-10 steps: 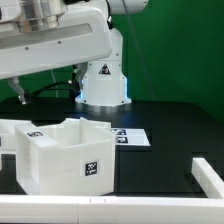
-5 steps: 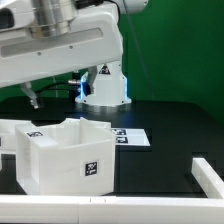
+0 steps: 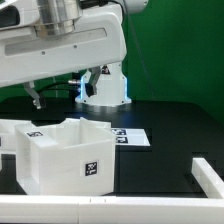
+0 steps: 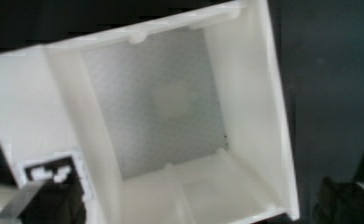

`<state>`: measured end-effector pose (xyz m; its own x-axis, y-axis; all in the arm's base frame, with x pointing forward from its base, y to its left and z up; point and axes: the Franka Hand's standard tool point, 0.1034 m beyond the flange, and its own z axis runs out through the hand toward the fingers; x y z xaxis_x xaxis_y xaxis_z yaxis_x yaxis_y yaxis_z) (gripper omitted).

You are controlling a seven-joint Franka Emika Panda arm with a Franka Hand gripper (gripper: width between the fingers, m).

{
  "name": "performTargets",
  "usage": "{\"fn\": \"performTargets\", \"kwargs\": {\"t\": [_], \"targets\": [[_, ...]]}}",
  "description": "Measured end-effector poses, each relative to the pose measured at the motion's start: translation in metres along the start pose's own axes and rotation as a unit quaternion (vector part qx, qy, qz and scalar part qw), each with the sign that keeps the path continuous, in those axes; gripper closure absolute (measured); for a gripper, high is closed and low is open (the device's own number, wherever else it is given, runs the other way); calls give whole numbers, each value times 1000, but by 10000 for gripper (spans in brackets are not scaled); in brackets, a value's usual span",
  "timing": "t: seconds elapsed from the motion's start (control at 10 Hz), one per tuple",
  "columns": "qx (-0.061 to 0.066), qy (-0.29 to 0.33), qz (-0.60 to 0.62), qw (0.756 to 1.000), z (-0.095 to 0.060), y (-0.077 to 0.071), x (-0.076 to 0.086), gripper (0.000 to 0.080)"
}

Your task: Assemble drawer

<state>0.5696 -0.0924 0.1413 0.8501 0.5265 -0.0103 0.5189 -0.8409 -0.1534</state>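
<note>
Currently: gripper (image 3: 35, 97) aloft and empty over the casing (image 3: 62, 155); no contact.
Overhead, the arm (image 3: 60, 45) hangs above the table (image 3: 170, 150) at the exterior view's left. The tall white casing stands upright beneath it, open side up, with another white part close by at the exterior view's left edge. Fingers (image 4: 42, 200) stand apart, holding nothing; the wrist view looks into the casing. Risk, as judged: a misaligned descent would land a fingertip on a wall's rim instead of astride it, tipping or shoving the light casing.
</note>
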Motion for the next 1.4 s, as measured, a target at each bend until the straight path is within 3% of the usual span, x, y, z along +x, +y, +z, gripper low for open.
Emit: {"fn": "performTargets", "kwargs": {"t": [0.2, 0.6, 0.7, 1.0, 1.1, 1.3, 1.4], "targets": [[-19, 8, -97, 995, 3, -9, 0, 150], [-22, 9, -102, 994, 6, -13, -5, 150], [-36, 13, -180, 983, 9, -10, -7, 150], [-60, 5, -339, 939, 15, -7, -14, 150], [-51, 14, -318, 946, 16, -6, -18, 150], [-52, 13, -321, 946, 16, -6, -18, 150], [-66, 9, -368, 928, 16, -2, -19, 150]]}}
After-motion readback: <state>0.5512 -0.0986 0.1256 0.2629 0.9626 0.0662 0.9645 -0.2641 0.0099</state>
